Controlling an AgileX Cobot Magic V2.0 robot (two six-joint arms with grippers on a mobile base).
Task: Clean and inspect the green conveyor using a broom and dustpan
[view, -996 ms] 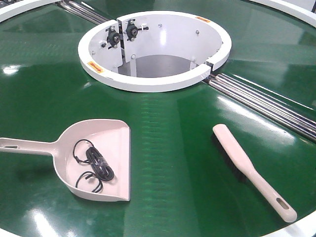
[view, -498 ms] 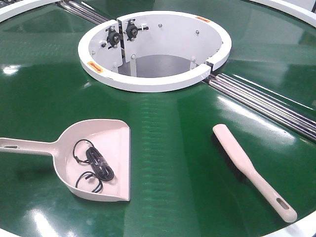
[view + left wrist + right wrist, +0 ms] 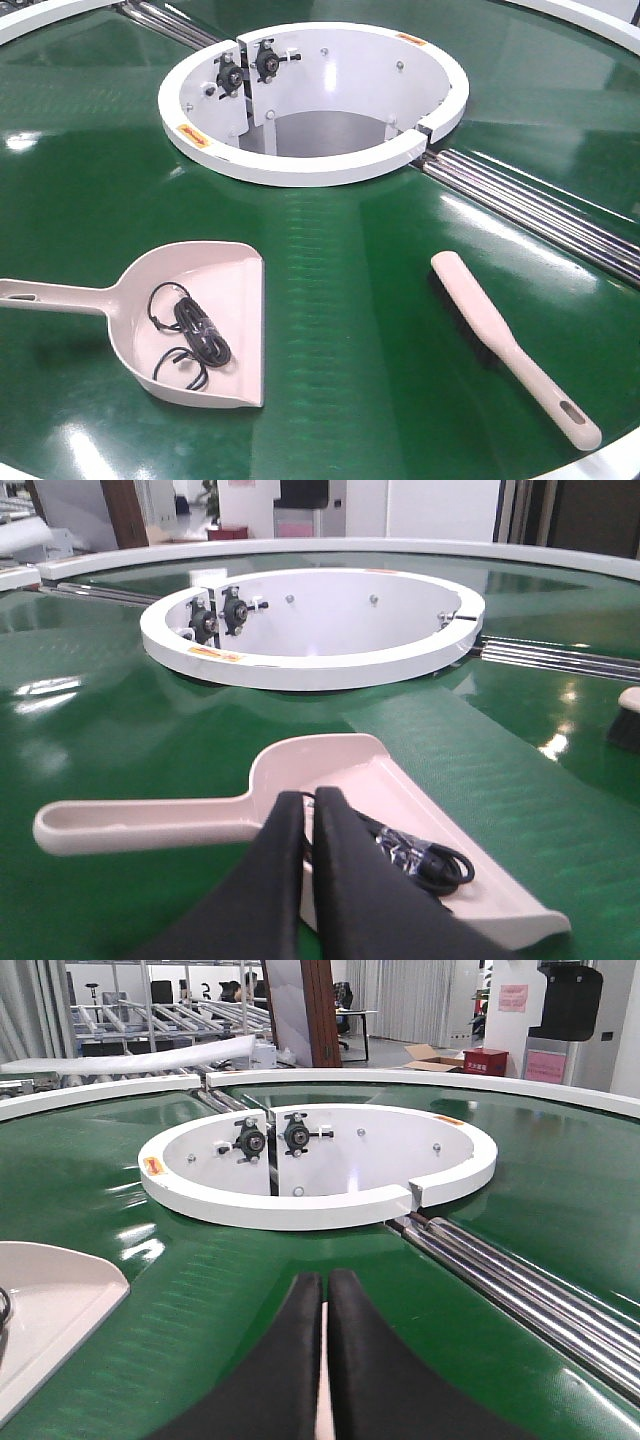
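Dustpan [image 3: 205,320] lies on the green conveyor [image 3: 350,330] at front left, a coiled black cable [image 3: 192,340] inside its scoop. Broom [image 3: 510,345] lies flat at front right, well apart, handle toward the rim. Left gripper [image 3: 308,805] faces the dustpan from short of it, jaws clenched together, empty. Right gripper [image 3: 326,1290] likewise pressed closed, holding nothing.

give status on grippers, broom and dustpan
Both grippers shut, empty. Broom flat on belt, untouched. Black cable in dustpan. Nothing blocking.
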